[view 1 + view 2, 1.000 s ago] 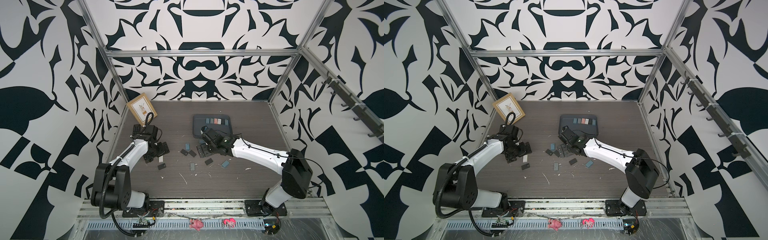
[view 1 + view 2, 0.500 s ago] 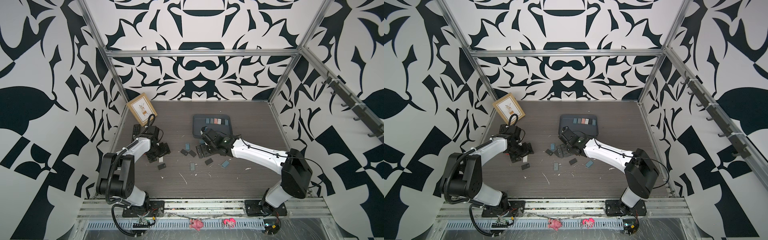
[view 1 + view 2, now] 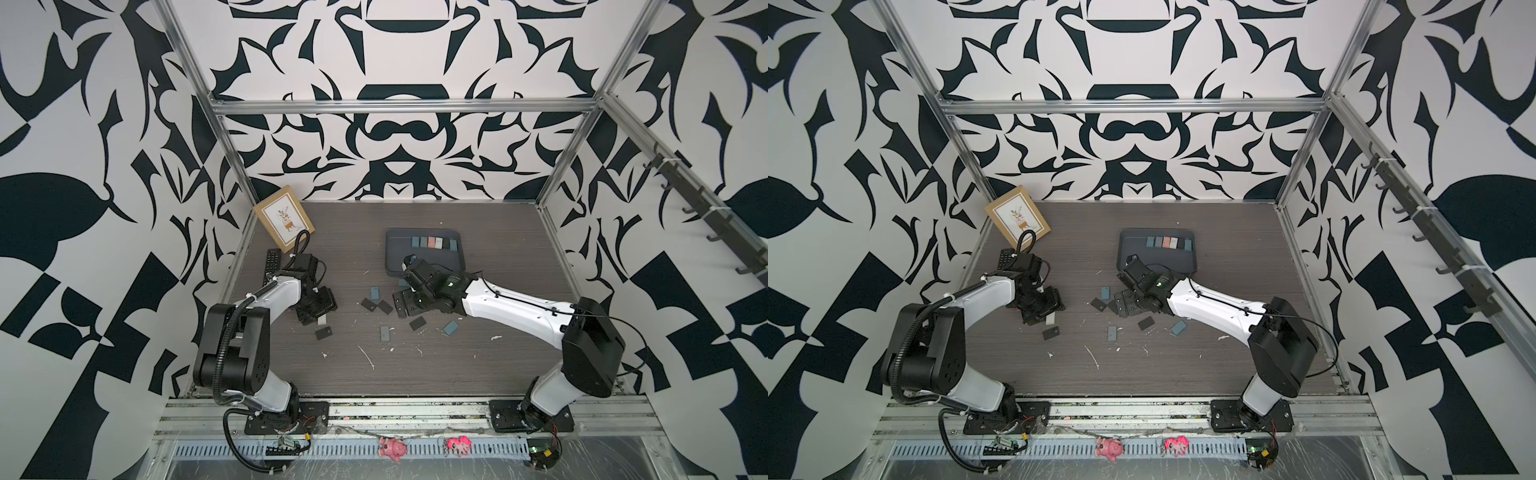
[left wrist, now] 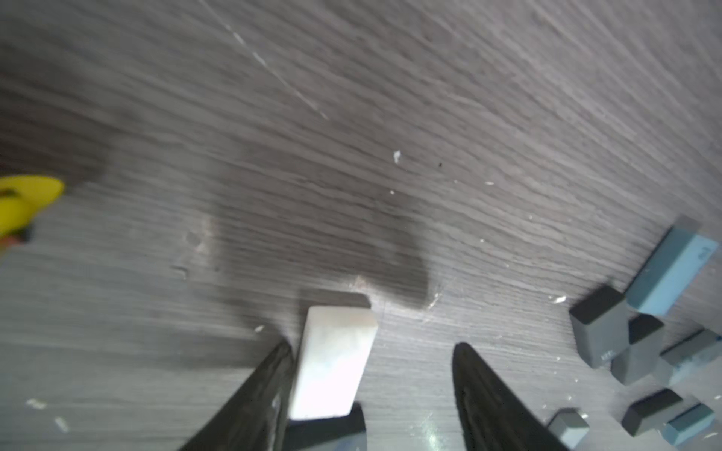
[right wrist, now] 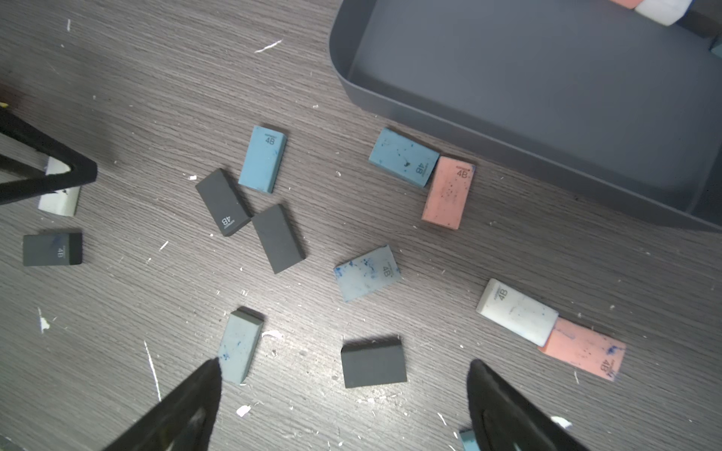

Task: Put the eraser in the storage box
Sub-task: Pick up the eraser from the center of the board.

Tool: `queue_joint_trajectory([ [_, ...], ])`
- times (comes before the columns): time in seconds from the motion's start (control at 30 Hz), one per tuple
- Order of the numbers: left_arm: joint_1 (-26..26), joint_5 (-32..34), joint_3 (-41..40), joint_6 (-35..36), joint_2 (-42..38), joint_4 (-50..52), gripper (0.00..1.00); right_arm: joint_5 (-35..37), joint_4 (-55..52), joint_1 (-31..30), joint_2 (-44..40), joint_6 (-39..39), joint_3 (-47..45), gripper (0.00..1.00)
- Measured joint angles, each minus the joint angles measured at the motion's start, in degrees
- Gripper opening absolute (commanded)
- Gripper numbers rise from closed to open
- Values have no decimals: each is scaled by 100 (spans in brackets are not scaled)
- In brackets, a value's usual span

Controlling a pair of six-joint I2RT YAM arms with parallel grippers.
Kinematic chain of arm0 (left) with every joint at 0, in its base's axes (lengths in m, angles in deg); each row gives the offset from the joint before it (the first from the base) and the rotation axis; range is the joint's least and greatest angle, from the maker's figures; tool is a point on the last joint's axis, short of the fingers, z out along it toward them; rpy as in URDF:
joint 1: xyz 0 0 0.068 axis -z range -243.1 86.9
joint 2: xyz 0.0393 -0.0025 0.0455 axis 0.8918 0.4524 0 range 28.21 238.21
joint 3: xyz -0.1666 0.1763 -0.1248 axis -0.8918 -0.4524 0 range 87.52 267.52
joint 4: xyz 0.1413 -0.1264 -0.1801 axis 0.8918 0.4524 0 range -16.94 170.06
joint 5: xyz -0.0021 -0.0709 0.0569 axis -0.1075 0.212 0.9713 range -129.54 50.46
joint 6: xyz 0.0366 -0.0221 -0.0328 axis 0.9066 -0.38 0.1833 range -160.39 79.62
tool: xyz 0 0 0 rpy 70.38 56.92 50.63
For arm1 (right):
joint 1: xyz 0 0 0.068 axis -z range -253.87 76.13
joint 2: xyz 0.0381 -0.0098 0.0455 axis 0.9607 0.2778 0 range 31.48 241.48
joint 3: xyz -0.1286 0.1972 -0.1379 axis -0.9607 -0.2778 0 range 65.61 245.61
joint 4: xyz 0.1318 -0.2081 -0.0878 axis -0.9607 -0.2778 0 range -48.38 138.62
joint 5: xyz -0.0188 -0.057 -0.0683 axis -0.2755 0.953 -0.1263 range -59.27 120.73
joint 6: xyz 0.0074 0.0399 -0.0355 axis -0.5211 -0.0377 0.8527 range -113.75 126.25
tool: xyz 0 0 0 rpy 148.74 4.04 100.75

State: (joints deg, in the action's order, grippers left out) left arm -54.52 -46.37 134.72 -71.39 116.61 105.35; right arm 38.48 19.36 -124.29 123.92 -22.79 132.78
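Left wrist view is showing the white eraser (image 4: 332,367) lying on the table (image 4: 390,117), between the jaws of the left gripper (image 4: 374,346). What I am worrying about is this: one finger (image 4: 265,382) is touching the eraser's long side while the other finger (image 4: 484,386) is standing apart from it. A squeeze from here could be shoving or twisting the eraser across the wood rather than pinching it. It is also sitting off-centre, so the jaws might be catching only an edge and letting it pop out.

The storage box (image 3: 446,261) is sitting well apart from this spot, towards the back of the table, with a row of erasers (image 3: 432,242) along its far side. A weak pinch could be dropping the piece among the loose erasers (image 5: 261,160) on the way.

So the left jaws are standing partway apart, clamping nothing yet. The right gripper (image 5: 344,364) is hanging over the scatter with its jaws wide apart and holding nothing, and a black eraser (image 5: 373,363) is lying below between them.
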Motion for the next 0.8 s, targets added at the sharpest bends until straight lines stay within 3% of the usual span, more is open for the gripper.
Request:
queue_joint_trajectory([
  [0.57, 424, 566, 17, 151, 55, 74, 48, 63, 48, 0, -332, -83, -179, 99],
  [0.8, 466, 686, 101, 173, 129, 175, 47, 107, 48, -4, -415, -87, -243, 99],
])
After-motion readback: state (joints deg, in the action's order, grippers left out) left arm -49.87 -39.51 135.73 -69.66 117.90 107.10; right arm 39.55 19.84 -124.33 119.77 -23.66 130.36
